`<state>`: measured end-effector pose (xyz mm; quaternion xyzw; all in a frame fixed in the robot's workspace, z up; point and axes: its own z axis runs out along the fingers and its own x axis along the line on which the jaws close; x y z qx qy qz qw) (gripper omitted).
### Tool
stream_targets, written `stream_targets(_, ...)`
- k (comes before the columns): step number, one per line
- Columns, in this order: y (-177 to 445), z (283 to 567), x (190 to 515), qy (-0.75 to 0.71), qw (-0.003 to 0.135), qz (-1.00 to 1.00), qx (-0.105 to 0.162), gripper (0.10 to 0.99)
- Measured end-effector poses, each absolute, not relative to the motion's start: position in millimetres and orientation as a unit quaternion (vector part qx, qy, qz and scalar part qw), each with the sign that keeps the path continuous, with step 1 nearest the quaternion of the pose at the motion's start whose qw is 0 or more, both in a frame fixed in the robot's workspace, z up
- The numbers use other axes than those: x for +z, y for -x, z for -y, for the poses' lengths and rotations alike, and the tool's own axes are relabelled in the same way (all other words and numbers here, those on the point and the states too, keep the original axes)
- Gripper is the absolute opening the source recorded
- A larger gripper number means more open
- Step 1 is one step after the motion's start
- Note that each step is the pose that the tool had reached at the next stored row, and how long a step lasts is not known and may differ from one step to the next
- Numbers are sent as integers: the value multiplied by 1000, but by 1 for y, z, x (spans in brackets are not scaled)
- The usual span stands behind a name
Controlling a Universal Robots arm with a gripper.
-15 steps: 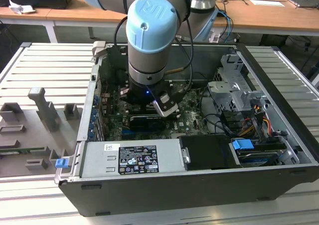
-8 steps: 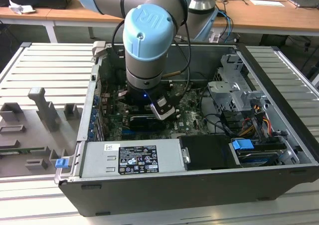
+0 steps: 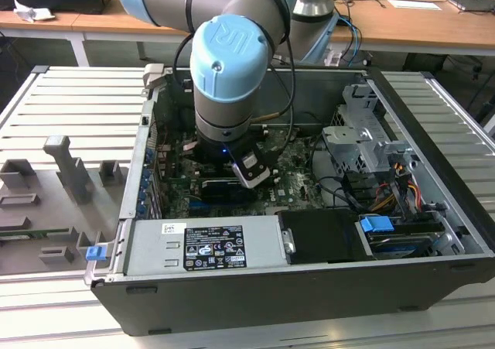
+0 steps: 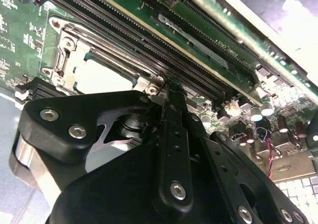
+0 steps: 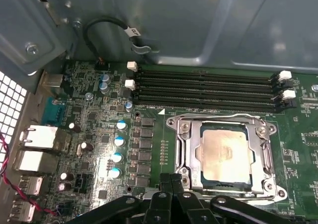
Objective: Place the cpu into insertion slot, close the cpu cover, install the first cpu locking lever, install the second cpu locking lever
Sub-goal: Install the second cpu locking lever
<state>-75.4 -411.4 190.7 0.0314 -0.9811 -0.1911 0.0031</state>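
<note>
Item: the gripper, on the single arm, reaching down into an open computer case. In the first wrist view its black fingers stand pressed together with no gap showing and nothing between them; the tips sit just beside the near left corner of the socket.

Item: the cpu, pale tan-silver face up, seated flat in the insertion slot on the green motherboard. In the second wrist view its face shows through the frame.

Item: the cpu cover, silvery frame, lying down flat around the chip; judged closed.

Item: four black memory slots, running left to right just beyond the socket's far edge.

Relation: the socket lies ahead of the fingertips and slightly to the right, its side rails running near to far. Whether either locking lever is latched cannot be told.
</note>
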Motion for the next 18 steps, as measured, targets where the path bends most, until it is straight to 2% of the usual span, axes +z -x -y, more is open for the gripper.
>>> stream_targets(18, 76, 410, 224, -30, 3, 981, -192, 106)
